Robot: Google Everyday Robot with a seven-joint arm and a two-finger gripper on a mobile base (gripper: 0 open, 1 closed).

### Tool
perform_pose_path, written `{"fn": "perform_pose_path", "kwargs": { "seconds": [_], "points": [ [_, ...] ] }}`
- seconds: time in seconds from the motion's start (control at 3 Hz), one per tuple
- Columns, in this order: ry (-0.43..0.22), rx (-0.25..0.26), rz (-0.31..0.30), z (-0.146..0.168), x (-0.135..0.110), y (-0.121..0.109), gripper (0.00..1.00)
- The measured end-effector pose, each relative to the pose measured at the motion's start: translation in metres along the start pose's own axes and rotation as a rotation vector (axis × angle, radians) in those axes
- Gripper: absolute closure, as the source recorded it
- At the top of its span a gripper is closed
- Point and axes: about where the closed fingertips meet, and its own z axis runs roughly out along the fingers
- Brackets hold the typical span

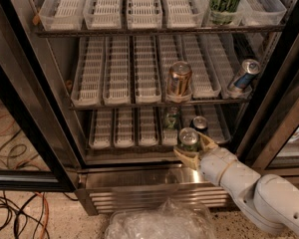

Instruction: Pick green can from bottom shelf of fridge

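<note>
Speckled flooring (50, 225) lies nearest us, with loose cables (15, 208) trailing over it at the left and a crumpled clear plastic bag (159, 223) at the bottom centre. From the near right the white arm (249, 183) reaches up and left to the fridge (139, 195), whose ribbed steel base runs just behind the bag. At the arm's tip we find the gripper (192, 146) at the front edge of the bottom shelf (124, 128), right of centre, its tan fingers (183, 156) closed on either side of the green can (188, 138), which stands upright between them with its silver top showing. Just behind and to the right sits a dark can (200, 124) with a silver top, and farther back to the left a second green can (172, 118). On the rack above we see a copper-coloured can (179, 78) upright and a blue can (243, 75) tilted at the right. Farthest up, a tall green-and-black can (224, 1) stands in a white tray.
</note>
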Motion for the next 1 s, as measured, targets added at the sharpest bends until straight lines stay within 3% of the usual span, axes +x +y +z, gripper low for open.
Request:
{"fn": "perform_pose_path", "kwargs": {
  "seconds": [0.67, 1.0],
  "points": [
    [0.01, -0.062, -0.029, -0.036, -0.02, 0.012, 1.0],
    [0.037, -0.052, 0.015, -0.038, -0.02, 0.017, 1.0]
  ]
}}
